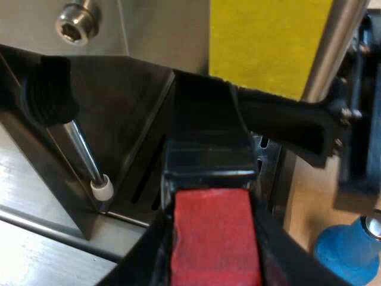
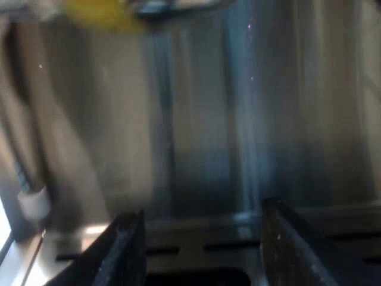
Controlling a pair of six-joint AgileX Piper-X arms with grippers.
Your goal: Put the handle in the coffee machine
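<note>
Left wrist view: the handle [image 1: 208, 161] is pinched by the left gripper [image 1: 214, 262] at the machine [image 1: 155, 36]; it should be kept level while locked. The right gripper [image 2: 199, 253] is spread apart.

You'll see a blue, round-bodied tamper [image 1: 346, 253] with a silvery top resting on the pale beige tabletop [image 1: 302, 205], near a dark boxy object [image 1: 363, 161] you can't identify.

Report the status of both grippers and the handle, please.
Left gripper shut on handle, at front of espresso machine; lock not visible. Right gripper open, empty, over drip tray. Blue tamper nearby, not blocking.
</note>
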